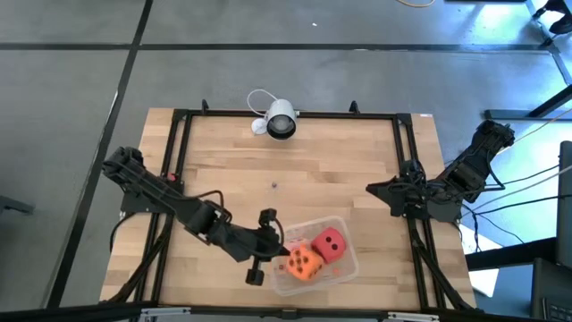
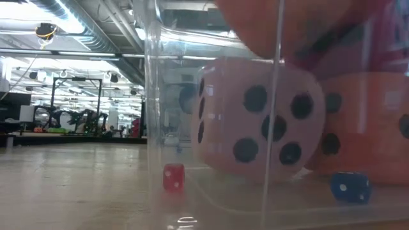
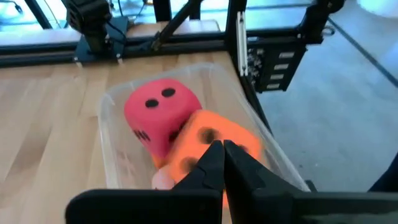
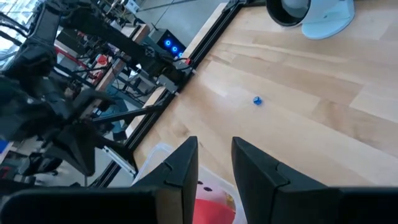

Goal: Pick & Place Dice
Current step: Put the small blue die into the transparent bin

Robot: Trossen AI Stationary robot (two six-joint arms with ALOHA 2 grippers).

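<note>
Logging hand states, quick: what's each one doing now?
Left hand: closed, holding the orange die over the tub.
Right hand: open, empty.

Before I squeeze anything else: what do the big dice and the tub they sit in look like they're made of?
The red die and orange die look like soft foam or plush: matte faces, rounded edges, printed dark pips. The pale pink die looks the same. The tub looks like thin clear plastic: you see the dice and table through its glossy walls. The left gripper hangs over it, shut on the orange die.
</note>
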